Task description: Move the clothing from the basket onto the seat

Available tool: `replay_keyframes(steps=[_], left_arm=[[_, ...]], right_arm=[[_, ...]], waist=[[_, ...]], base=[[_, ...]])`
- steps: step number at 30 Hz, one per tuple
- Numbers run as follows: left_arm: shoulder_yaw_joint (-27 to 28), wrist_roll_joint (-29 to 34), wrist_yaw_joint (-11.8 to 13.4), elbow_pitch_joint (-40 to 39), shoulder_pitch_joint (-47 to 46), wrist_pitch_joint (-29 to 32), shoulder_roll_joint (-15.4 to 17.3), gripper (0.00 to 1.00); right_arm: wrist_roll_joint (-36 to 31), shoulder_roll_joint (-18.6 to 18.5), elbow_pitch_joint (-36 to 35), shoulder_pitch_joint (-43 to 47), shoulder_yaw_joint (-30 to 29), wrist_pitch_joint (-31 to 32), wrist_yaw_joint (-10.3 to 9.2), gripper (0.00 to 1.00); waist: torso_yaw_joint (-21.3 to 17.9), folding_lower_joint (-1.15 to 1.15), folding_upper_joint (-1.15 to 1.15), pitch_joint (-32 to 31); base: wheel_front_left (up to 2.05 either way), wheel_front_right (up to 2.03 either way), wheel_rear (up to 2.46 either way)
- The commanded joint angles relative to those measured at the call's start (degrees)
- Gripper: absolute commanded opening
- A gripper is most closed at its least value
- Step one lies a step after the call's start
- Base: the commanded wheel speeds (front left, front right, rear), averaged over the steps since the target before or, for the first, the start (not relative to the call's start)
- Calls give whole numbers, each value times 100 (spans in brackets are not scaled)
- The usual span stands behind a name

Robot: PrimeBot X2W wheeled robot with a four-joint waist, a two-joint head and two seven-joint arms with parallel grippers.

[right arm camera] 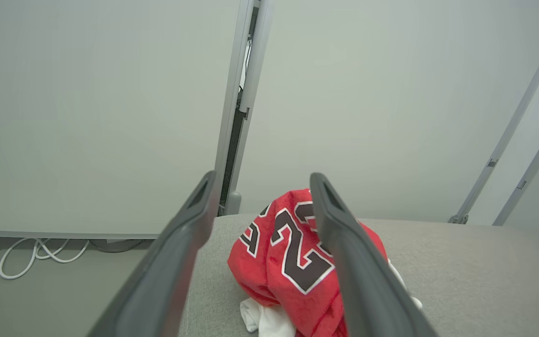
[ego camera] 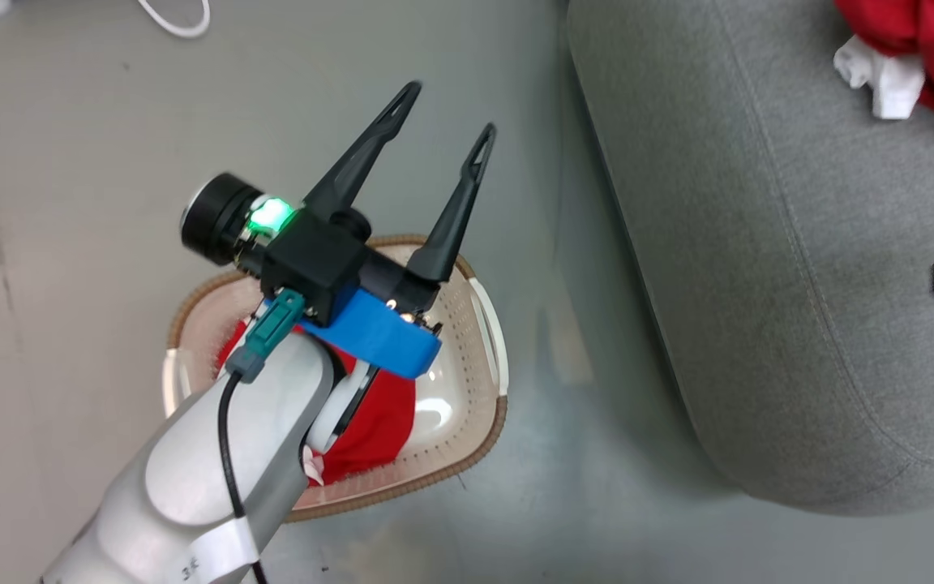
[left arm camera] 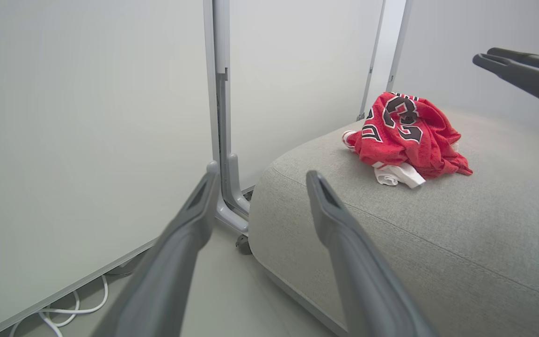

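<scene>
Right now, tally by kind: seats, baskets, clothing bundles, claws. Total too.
seat: 1
basket: 1
red clothing bundles: 2 (one on seat, one in basket)
claws: 2 (left claw, right claw, both open)
total: 6

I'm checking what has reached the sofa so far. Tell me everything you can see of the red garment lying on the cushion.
The red garment is a crumpled heap of soft, slightly shiny fabric, with large black numerals outlined in white and striped trim at its top. A white bit of cloth pokes out beneath its near edge. It lies on top of the grey cushion, away from the rounded corner. The open right gripper points toward it without gripping it.
</scene>
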Motion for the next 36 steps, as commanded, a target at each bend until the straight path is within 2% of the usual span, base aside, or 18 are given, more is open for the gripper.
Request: replay_keyframes(steps=[1,9,15,29,36], left_arm=[[230,78,-11,-47,299,-25,-12,100],[1113,269,-69,-97,1160,-24,-158,100],[1922,504,-229,-136,1828,-24,-370,100],[3499,1181,-719,-198,3026,-21,-926,100],[3923,1439,-923,-167,3390,-22,-1141,100]], right_arm=[[-2,124,-149,262,172,-2,-1,100],[87,453,-511,969,498,-2,-1,100],[153,642,-628,1526,504,-2,-1,100],[112,949,-388,2368,798,-1,-1,100],[110,1092,-175,2583,875,-2,-1,100]], waist=[[187,0,0,-525],[535,0,0,-1125],[753,0,0,-1549],[951,0,0,-2240],[1018,0,0,-2418]], base=[[0,0,0],[0,0,0],[0,0,0],[0,0,0],[0,0,0]])
